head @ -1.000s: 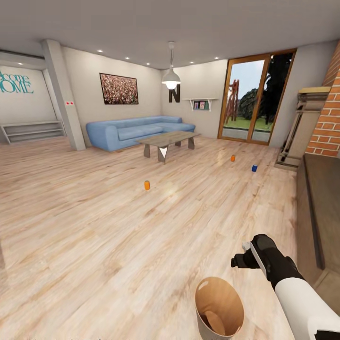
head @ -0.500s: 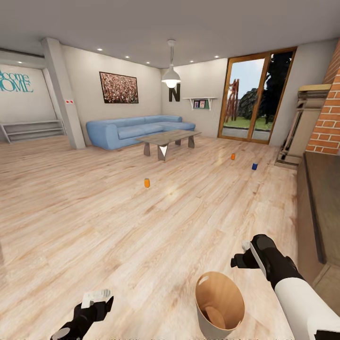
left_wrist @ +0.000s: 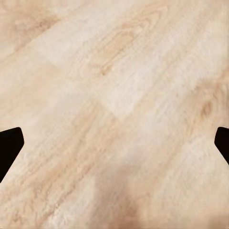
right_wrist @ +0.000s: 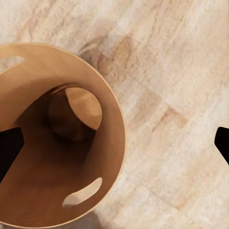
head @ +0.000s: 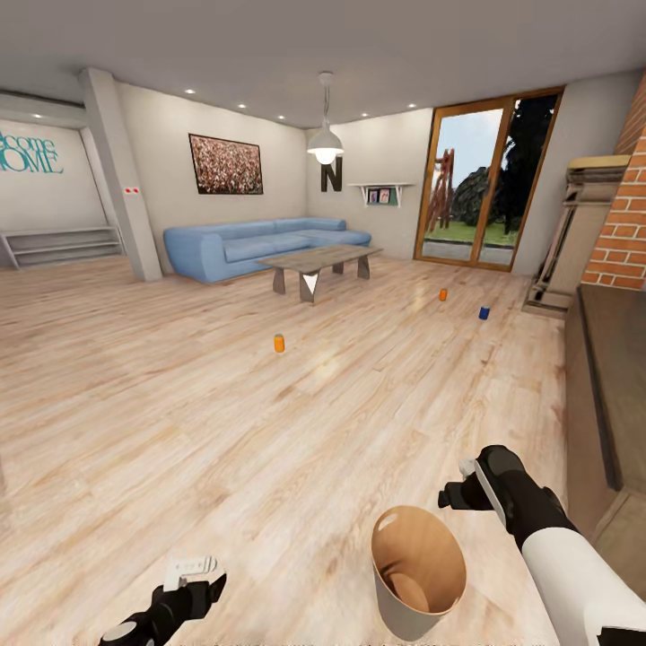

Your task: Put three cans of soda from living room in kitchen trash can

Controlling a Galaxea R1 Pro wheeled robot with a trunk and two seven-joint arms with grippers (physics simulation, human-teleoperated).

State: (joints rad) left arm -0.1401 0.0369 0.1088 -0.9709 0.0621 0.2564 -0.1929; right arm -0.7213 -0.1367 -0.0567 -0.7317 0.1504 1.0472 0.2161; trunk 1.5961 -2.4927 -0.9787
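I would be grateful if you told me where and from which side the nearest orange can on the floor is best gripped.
Probably around the middle of the orange can, fingers closing across its round wall. It stands upright on the bare wood floor, so coming in level from the robot's side looks simplest.

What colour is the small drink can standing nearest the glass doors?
Orange: the small orange drink can on the pale wood-plank floor, best in the head view.

The right arm (head: 574, 574) reaches forward from the lower right — white forearm, black wrist, its right gripper (head: 458, 492) angled downward with fingertips spread wide. The left gripper (head: 184, 583) sits low at the lower left, black, jaws likewise held apart.
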